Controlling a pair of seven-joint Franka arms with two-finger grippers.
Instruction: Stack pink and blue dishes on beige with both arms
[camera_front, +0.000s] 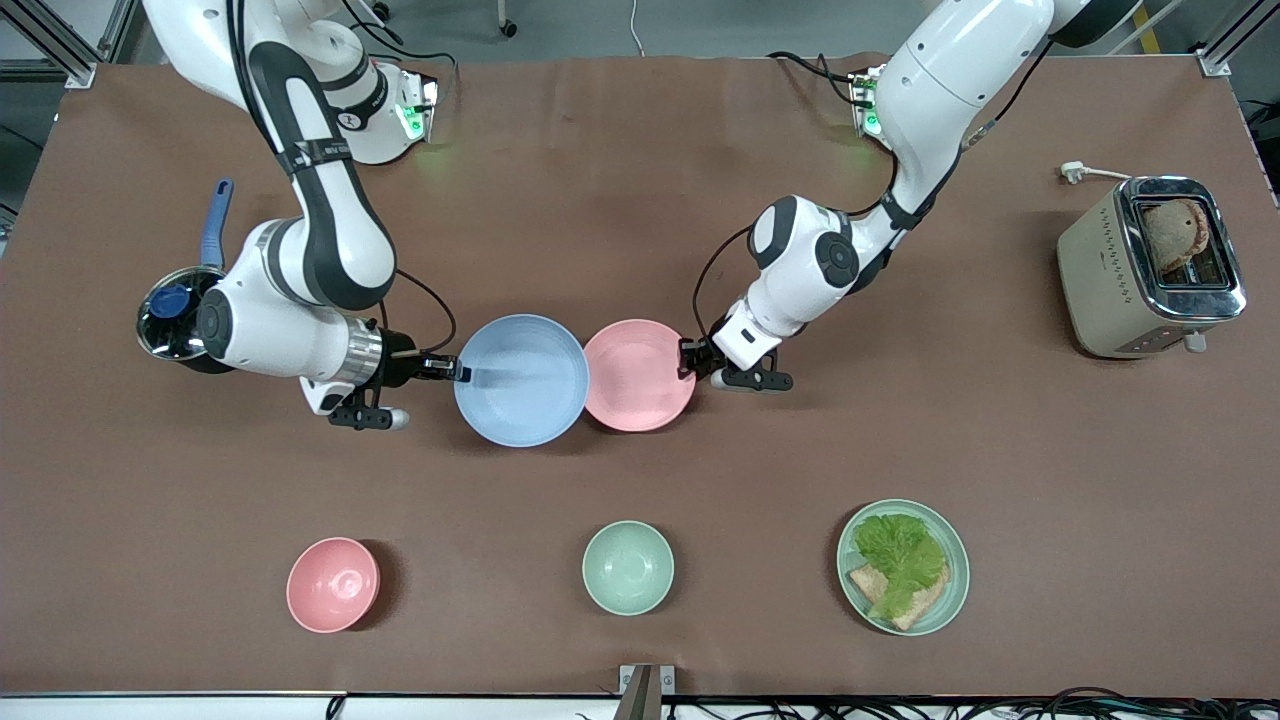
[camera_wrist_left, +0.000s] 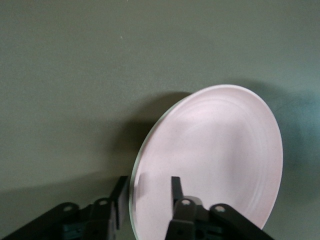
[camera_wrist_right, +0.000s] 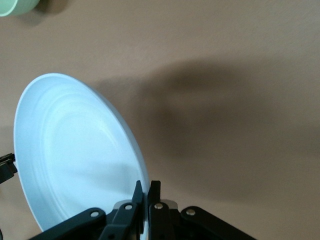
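I had the right claw (camera_front: 455, 370) clamped on the pale blue ringed plate (camera_front: 521, 380) and the left claw (camera_front: 689, 358) open around the rim of the pale pink one (camera_front: 640, 375), both above mid-tabletop (camera_front: 640, 200); next, I judged, stacking needed the blue plate set on the pink one.

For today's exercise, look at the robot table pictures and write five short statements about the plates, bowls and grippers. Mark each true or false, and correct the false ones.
1. The right gripper is shut on the rim of the blue plate. True.
2. The left gripper holds the pink bowl. False: it is open around the pink plate's rim; the pink bowl sits untouched nearer the front camera.
3. The blue plate's edge overlaps the pink plate in the front view. True.
4. The green plate is bare. False: it carries lettuce and bread.
5. The green bowl is stacked on the blue plate. False: it stands alone on the table, nearer the front camera.
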